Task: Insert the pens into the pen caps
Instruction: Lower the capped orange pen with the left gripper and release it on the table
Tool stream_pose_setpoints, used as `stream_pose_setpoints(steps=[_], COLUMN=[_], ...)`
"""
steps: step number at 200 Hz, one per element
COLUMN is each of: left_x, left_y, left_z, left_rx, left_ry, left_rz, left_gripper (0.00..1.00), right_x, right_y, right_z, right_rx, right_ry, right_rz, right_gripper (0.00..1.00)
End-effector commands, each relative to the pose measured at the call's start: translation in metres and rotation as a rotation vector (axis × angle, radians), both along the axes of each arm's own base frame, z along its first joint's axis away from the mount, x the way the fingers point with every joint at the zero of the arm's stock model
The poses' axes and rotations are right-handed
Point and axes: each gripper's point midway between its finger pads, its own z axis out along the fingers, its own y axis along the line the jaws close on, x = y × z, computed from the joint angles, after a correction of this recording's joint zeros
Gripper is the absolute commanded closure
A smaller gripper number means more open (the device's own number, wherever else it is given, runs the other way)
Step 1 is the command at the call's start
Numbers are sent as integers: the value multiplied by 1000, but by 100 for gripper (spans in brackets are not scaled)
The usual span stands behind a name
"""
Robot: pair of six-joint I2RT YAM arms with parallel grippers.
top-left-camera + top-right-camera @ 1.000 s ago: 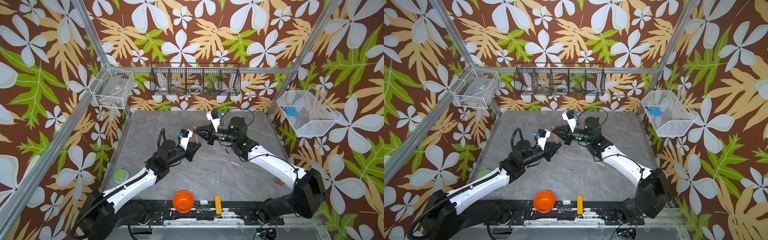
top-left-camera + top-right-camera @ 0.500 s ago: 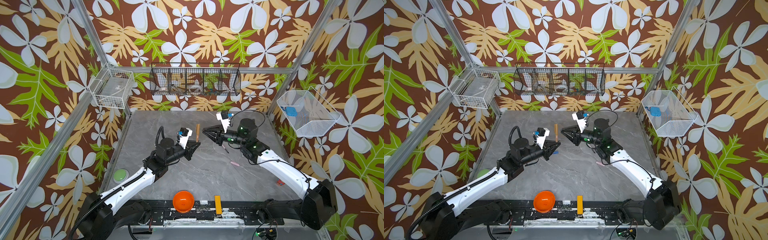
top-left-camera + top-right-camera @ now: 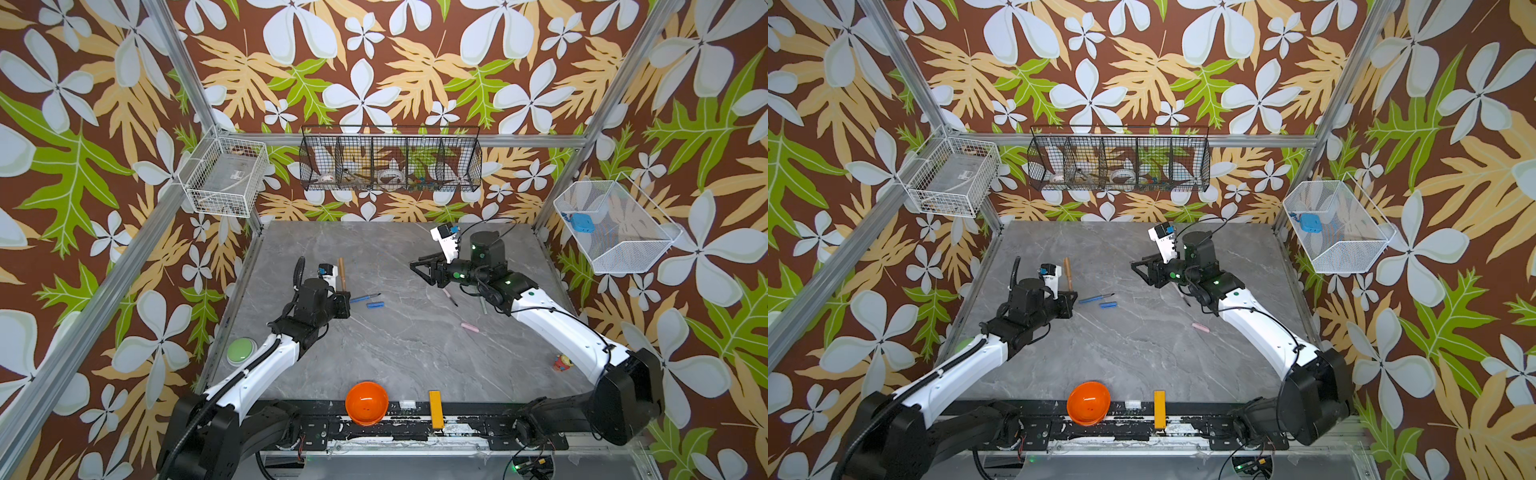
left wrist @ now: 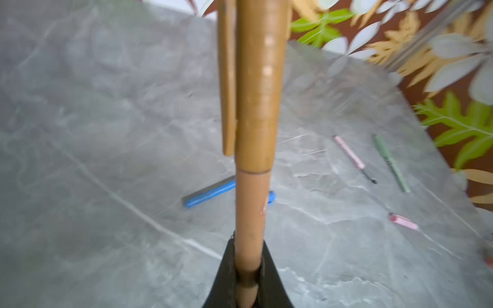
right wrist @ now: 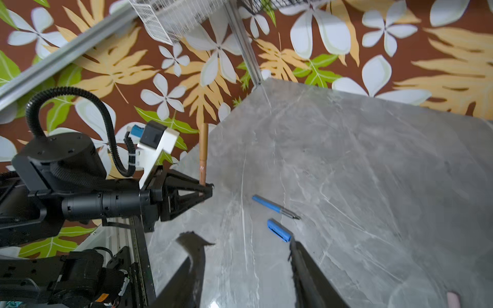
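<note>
- Table (image 3: 399, 365): grey marble, carries everything.
- Left hand (image 5: 208, 188): at left, clamped on the lower end of the brown pen (image 4: 252, 213).
- Right hand (image 3: 417, 267): just right of centre, jaws apart, empty.
- Brown pen: upright, brown cap (image 4: 260, 93) on top. Check that the seam looks flush, then lay it down clear of the blue pair.
- Blue pen (image 3: 363, 297), blue cap (image 3: 375, 305): side by side, left of centre; likely your next pair.
- Pink cap (image 3: 470, 328): right of centre.
- Writing: none legible.
</note>
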Motion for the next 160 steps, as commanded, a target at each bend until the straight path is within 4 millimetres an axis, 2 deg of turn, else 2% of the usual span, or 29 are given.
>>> stream_pose_setpoints(steps=[1, 33, 59, 87, 107, 142, 160], left_x=[-4, 0, -6, -9, -9, -8, -10], left_y=[6, 7, 18, 22, 25, 25, 25], left_z=[-32, -65, -96, -118, -124, -122, -123], left_rx=[40, 106, 181, 213, 235, 233, 233], left_ry=[156, 282, 392, 473, 495, 490, 493], left_rz=[9, -9, 0, 7, 16, 21, 22], left_gripper=[100, 100, 100, 100, 100, 100, 84], right_x=[5, 5, 4, 3, 3, 7, 8], right_y=[2, 6, 5, 5, 4, -5, -8], right_z=[-15, -30, -40, -45, -48, -60, -65], right_rx=[-26, -23, -36, -43, -50, -119, -146], right_ry=[27, 62, 76, 85, 92, 118, 129], right_rz=[3, 17, 17, 17, 16, -33, -43], right_gripper=[49, 49, 48, 48, 48, 47, 47])
